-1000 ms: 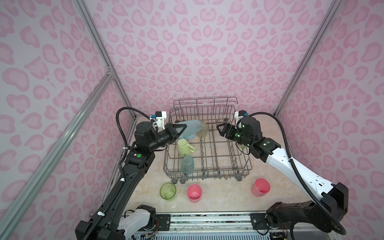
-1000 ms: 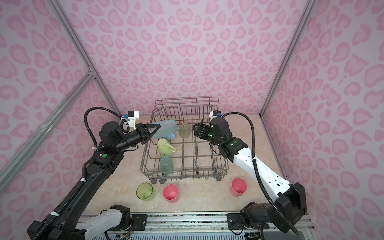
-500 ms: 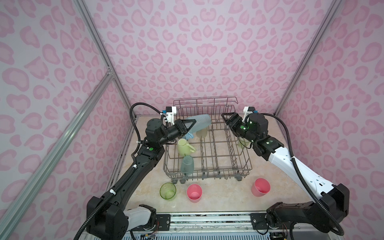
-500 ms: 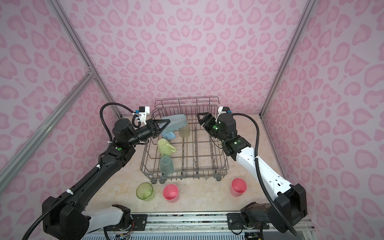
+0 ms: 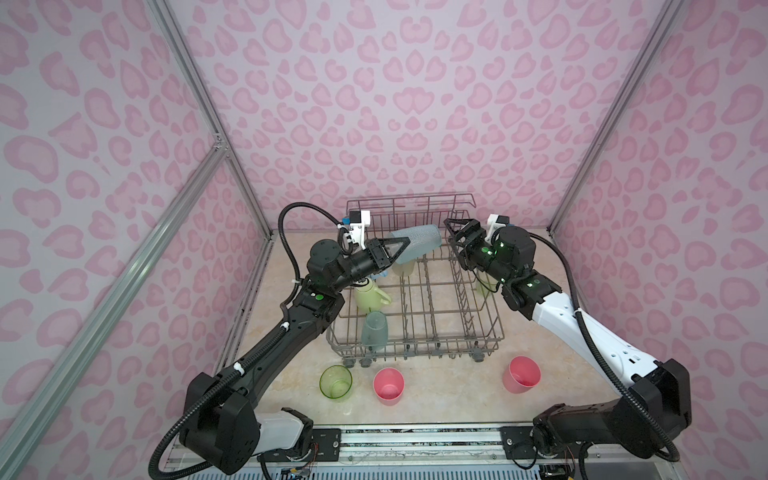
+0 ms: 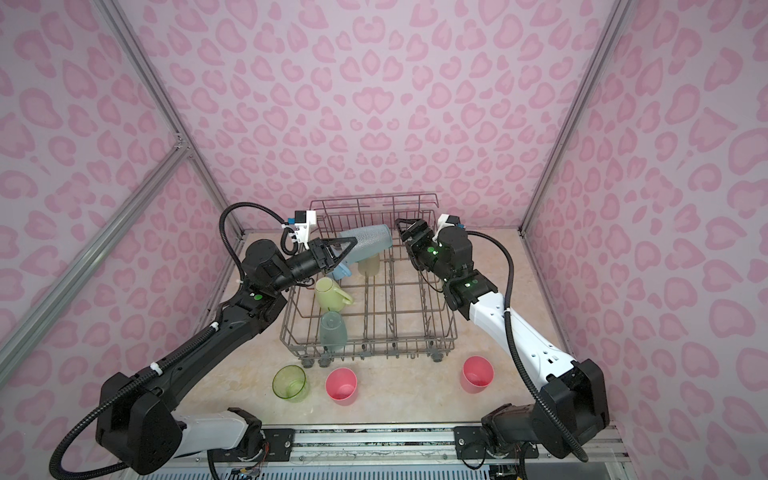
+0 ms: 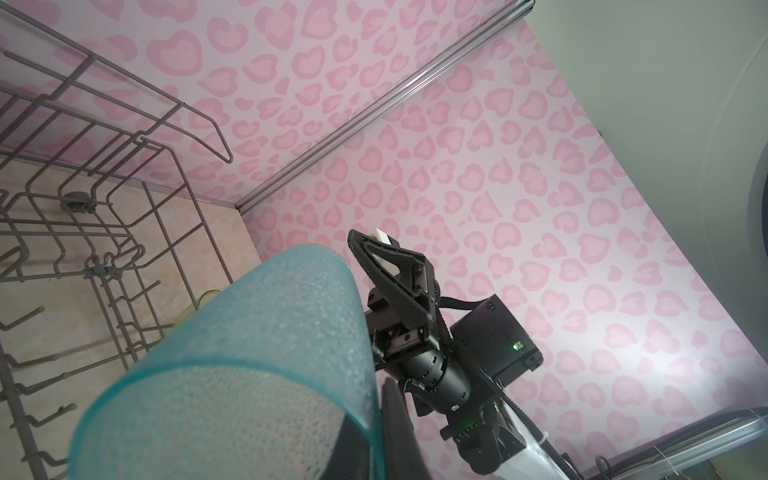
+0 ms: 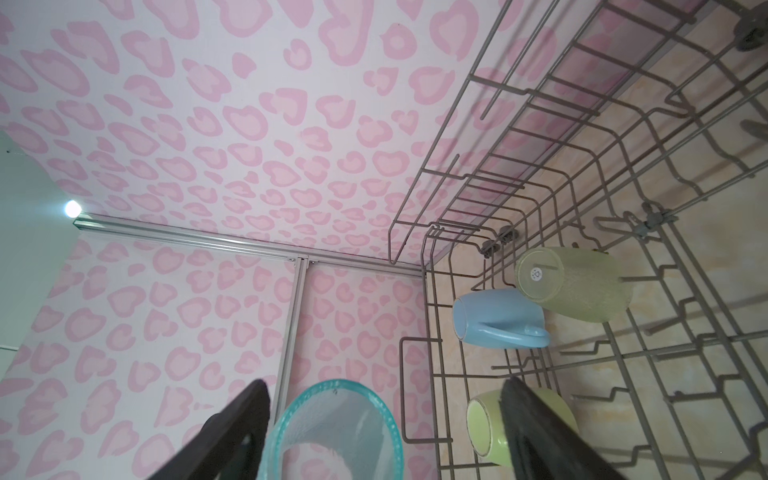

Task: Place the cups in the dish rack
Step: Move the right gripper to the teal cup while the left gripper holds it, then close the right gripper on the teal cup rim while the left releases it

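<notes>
My left gripper (image 5: pixel 404 243) is clamped on the teal cup (image 5: pixel 419 242), held sideways above the dish rack (image 5: pixel 482 332); my right gripper (image 5: pixel 450 232) faces its base, fingers spread wide.

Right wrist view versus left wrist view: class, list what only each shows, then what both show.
Only the right wrist view: a light-blue mug, a beige tumbler and a pale-yellow mug inside the dish rack, and the round end of the teal cup framed by the open right end effector. Only the left wrist view: that end effector from outside, green lights behind it, and the cup's textured side. Both: the teal cup, the dish rack and the pink patterned wall.
</notes>
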